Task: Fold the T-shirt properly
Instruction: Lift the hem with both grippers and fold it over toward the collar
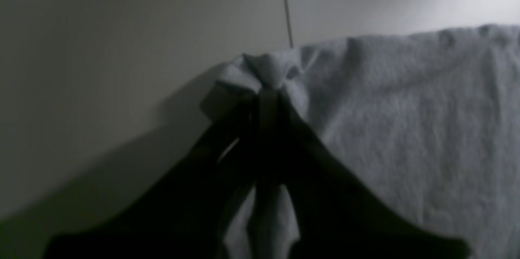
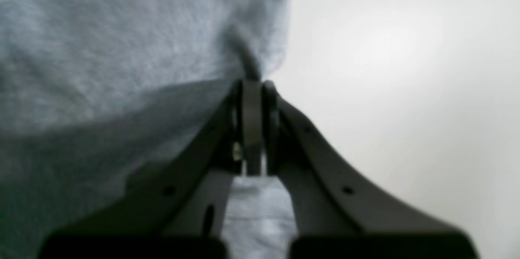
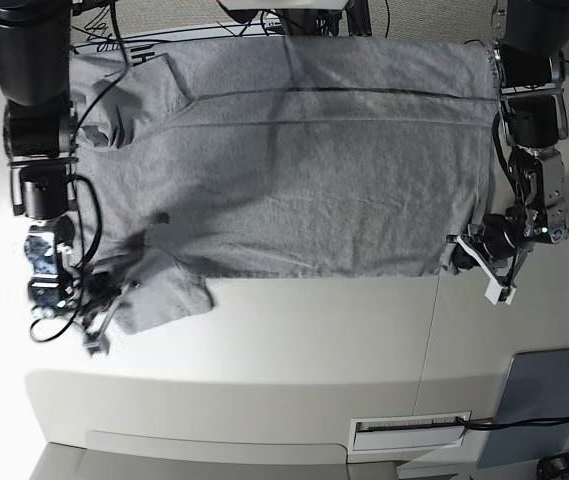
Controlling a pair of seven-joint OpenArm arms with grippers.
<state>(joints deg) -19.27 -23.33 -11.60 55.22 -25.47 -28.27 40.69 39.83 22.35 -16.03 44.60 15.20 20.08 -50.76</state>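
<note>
Table (image 3: pixel 294 330), white and seamed, carried the T-shirt (image 3: pixel 294 170), which lay plain side up across the upper half of the base view, reaching from about 9 o'clock to 3 o'clock, its near edge running roughly level through the centre. A sleeve (image 3: pixel 164 295) spilled past that edge towards 8 o'clock, and another bunched near 10 o'clock. A flat blue-grey panel (image 3: pixel 549 400) rested well apart at 4 o'clock.

The left gripper (image 1: pixel 268 88) was clenched on a gathered corner of the shirt, a small knot of cloth standing up between its fingertips; in the base view that corner sat at 3 o'clock. The right gripper (image 2: pixel 252 84) was likewise closed, pinching the cloth edge, with grey fabric spreading towards 10 o'clock in its wrist view.

By the look of it, the step in hand was a lengthwise fold with both corners held. To do it well, both arms would probably need to lift and travel together at matched height, keeping the edge between them taut but not stretched. The trailing sleeve at 8 o'clock might drag or tuck under; it likely warranted watching before the fold was laid down.
</note>
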